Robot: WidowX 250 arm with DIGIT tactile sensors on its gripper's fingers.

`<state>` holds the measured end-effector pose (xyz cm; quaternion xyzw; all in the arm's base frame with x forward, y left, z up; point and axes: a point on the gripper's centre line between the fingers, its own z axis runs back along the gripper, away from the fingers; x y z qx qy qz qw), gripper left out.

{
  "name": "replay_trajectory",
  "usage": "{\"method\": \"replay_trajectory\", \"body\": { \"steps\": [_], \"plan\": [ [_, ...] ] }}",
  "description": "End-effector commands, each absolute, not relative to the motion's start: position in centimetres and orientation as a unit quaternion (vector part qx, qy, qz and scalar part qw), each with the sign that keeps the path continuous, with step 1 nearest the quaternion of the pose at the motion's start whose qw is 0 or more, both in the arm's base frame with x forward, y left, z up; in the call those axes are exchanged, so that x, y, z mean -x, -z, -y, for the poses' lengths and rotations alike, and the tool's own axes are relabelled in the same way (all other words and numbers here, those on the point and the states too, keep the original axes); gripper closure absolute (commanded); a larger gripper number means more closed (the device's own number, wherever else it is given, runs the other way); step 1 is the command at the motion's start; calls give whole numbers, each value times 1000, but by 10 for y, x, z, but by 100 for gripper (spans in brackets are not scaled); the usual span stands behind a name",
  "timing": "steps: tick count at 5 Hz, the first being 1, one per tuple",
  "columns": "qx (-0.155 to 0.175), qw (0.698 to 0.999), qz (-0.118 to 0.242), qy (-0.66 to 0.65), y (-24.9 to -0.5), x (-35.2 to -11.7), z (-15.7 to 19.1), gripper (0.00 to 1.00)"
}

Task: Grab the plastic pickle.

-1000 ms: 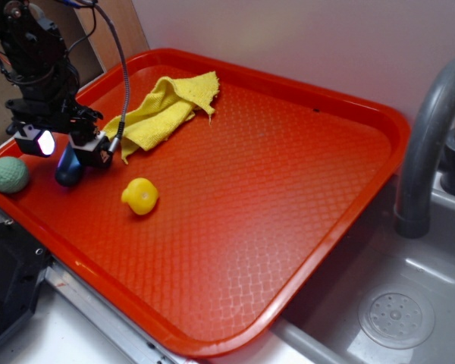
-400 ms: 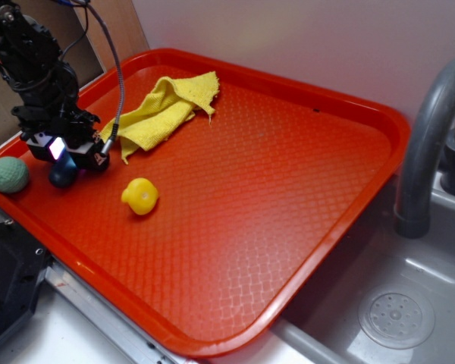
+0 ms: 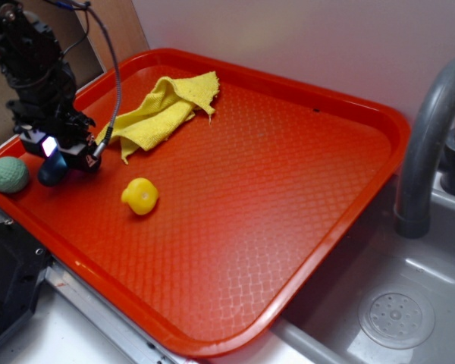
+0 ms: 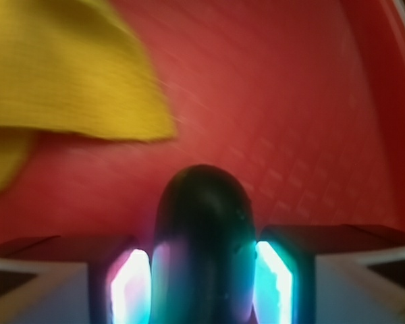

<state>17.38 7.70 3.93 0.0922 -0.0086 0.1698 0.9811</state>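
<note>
The plastic pickle (image 3: 51, 171) is a smooth dark blue-grey capsule at the left end of the red tray (image 3: 288, 227). My gripper (image 3: 61, 155) comes down on it from above and is shut on it. In the wrist view the pickle (image 4: 204, 223) fills the gap between the two glowing pads (image 4: 129, 290), and both pads press against its sides. Only its rounded lower end shows below the fingers in the exterior view. I cannot tell whether that end touches the tray.
A pale green knitted ball (image 3: 8, 174) lies just left of the pickle. A small yellow toy (image 3: 140, 196) sits to its right. A yellow cloth (image 3: 163, 110) is crumpled behind. A grey faucet (image 3: 428, 129) and sink (image 3: 394, 311) stand to the right of the tray.
The fingers closed from open onto the pickle. The gripper and the pickle then shifted a little to the left, toward the green ball.
</note>
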Motion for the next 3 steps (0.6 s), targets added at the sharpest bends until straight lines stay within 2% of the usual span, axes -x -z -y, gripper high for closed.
{"method": "replay_trajectory", "body": {
  "steps": [1, 2, 3],
  "plan": [
    [-115, 990, 70, -33, -146, -201, -42, 100],
    [-49, 992, 118, 9, -199, -195, -8, 100],
    [-10, 990, 140, 30, -227, -190, -5, 100]
  ]
}}
